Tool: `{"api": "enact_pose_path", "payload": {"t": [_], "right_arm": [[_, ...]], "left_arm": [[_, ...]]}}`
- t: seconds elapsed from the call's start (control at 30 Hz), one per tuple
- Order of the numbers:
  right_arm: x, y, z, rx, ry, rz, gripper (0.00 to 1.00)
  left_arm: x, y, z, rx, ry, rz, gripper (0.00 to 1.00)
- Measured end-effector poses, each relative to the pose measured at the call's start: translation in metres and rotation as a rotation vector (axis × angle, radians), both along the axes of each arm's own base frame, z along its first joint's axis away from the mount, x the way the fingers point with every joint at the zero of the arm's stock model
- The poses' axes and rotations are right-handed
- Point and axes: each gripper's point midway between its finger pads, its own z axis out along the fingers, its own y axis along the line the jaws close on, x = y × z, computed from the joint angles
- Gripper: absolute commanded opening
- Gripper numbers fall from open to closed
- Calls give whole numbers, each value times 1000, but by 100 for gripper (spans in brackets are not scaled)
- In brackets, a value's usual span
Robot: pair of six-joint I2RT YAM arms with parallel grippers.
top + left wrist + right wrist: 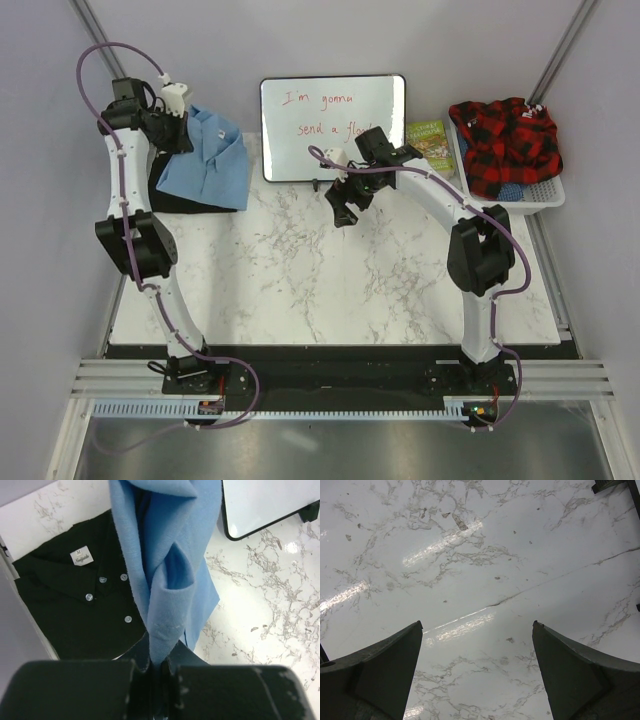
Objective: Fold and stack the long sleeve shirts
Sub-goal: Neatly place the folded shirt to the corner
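Observation:
The folded light blue shirt (pixel 208 160) hangs from my left gripper (pixel 172 128), which is shut on its edge at the table's back left. In the left wrist view the blue cloth (pixel 165 570) hangs from the shut gripper (pixel 159 667). Below it lies the folded black shirt (pixel 80 605), collar and white buttons up; from above, its edge (pixel 170 200) shows under the blue one. My right gripper (pixel 345 205) is open and empty above the bare marble, in front of the whiteboard; its fingers (pixel 385 670) stand wide apart.
A whiteboard (pixel 333 125) with red writing stands at the back middle; its corner shows in the left wrist view (pixel 265 505). A white basket (pixel 545 190) with a red-black plaid garment (pixel 505 140) sits back right, a green book (pixel 430 140) beside it.

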Motion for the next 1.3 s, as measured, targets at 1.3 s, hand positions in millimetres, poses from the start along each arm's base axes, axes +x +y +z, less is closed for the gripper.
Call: {"api": "enact_pose_path", "payload": {"t": [1.3], "right_arm": [[-1,-7,-5,-14,23,-10,98]], "left_arm": [[42,71,-66,122,-61,-54,29]]}}
